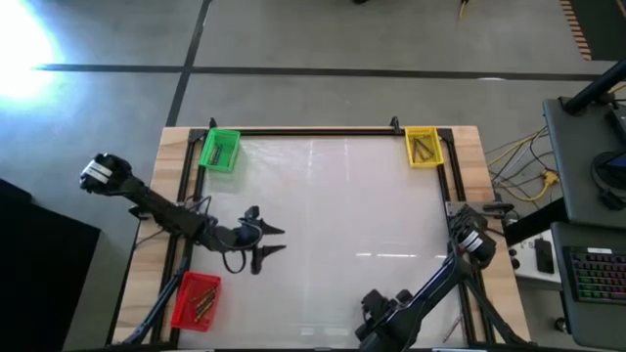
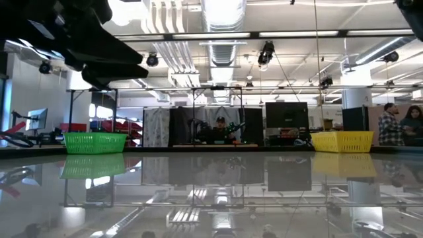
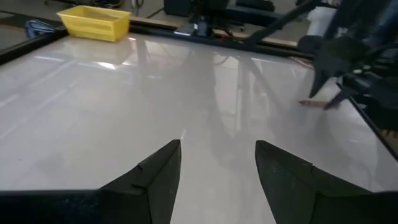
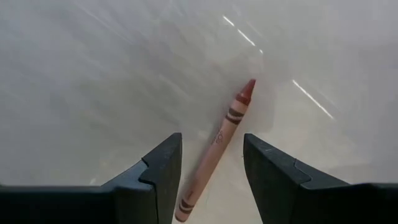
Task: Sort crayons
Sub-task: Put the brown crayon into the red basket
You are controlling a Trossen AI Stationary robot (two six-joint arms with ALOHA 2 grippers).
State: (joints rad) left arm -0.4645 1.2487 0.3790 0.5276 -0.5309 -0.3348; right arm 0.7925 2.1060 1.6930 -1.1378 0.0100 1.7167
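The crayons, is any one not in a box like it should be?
Yes. One reddish crayon lies loose on the white table, outside every bin, right between the open fingers of the right hand. The others seen sit in the green bin, yellow bin and red bin.

We note a green bin point(image 1: 220, 151) and a yellow bin point(image 1: 423, 147) at the white table's point(image 1: 333, 215) far corners, a red bin point(image 1: 197, 299) at its near left corner, and a keyboard point(image 1: 598, 273) off right.
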